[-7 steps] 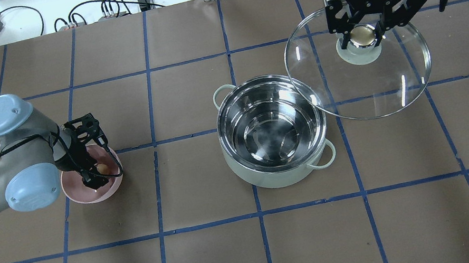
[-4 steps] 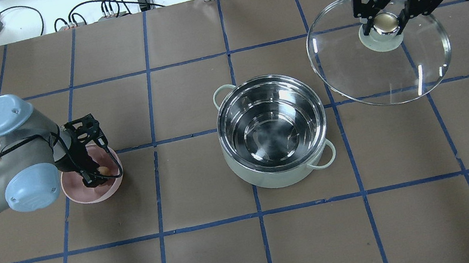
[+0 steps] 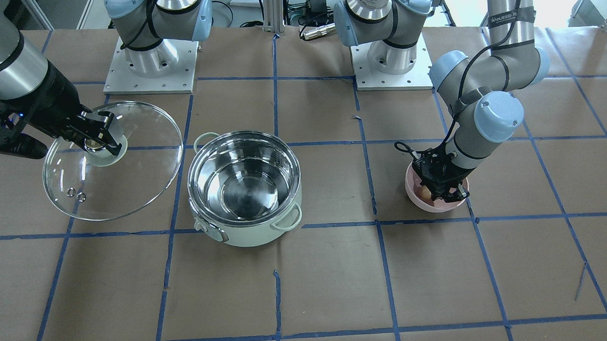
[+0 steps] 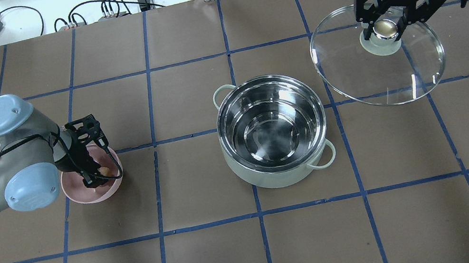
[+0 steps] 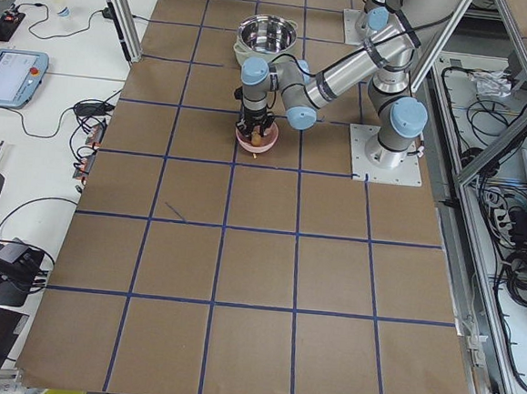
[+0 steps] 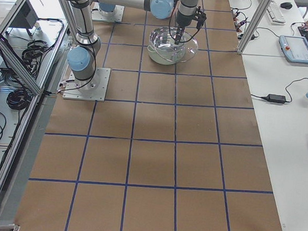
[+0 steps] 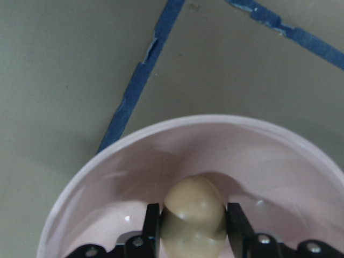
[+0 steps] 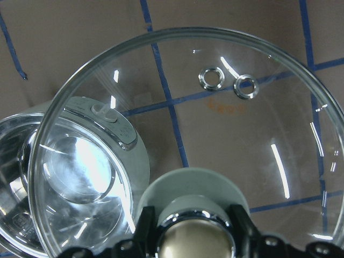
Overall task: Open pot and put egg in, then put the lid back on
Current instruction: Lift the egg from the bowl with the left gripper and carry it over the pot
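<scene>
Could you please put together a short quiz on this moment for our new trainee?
1. True or false: the pot stands open, with nothing inside it.
2. Choose one. The right gripper is shut on: A) a pot handle, B) the knob of the lid, C) nothing.
3. Short answer: where is the egg now?

Key
1. True.
2. B.
3. In the pink bowl, between the fingers of the left gripper.
</scene>
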